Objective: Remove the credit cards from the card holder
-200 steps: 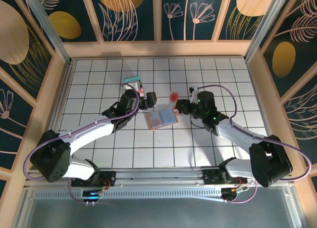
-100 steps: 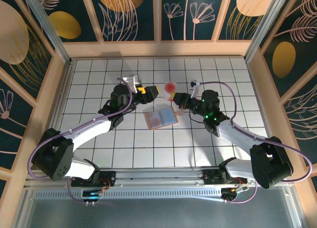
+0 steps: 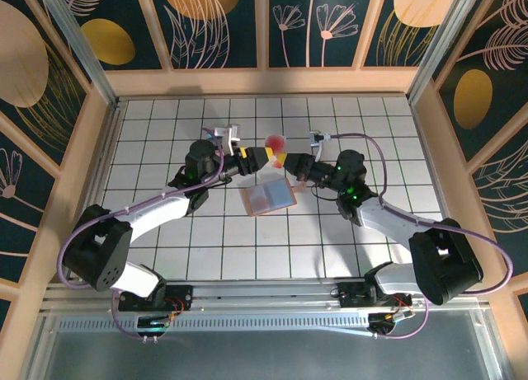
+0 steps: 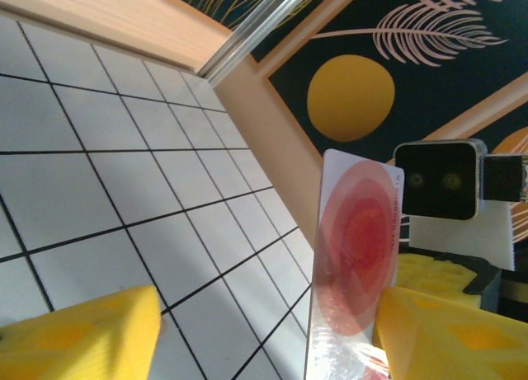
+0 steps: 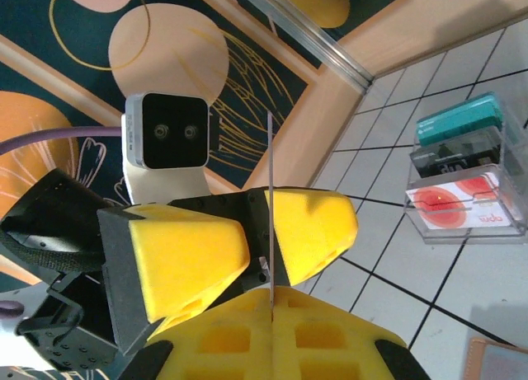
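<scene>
One thin red-and-white plastic credit card (image 4: pixel 355 265), printed with red rings, was held on edge above the table. It was pinched at one end in the right gripper (image 3: pixel 290 161), whose yellow padded fingers (image 5: pixel 330 347) were clenched on it. One small tan-pink folding card holder (image 3: pixel 268 197) was seen lying open on the white tiled table (image 3: pixel 165 116), greyish-blue pockets upward, beneath both grippers and slightly nearer the arm bases. Beyond the right gripper, in one clear plastic stand (image 5: pixel 470 236), three more cards could be counted: a teal card (image 5: pixel 458 120), a dark card (image 5: pixel 450 157) and a red-and-white card (image 5: pixel 462 203).

Both arms were stretched forward and turned inward, so that the two grippers met nose to nose. The left gripper (image 3: pixel 261 156) was spread wide and grasped nothing. One yellow finger (image 4: pixel 78 335) was kept well apart from the held card and the other (image 4: pixel 445 330) was placed just beside its face. Whether that finger touched the card could not be told.
</scene>
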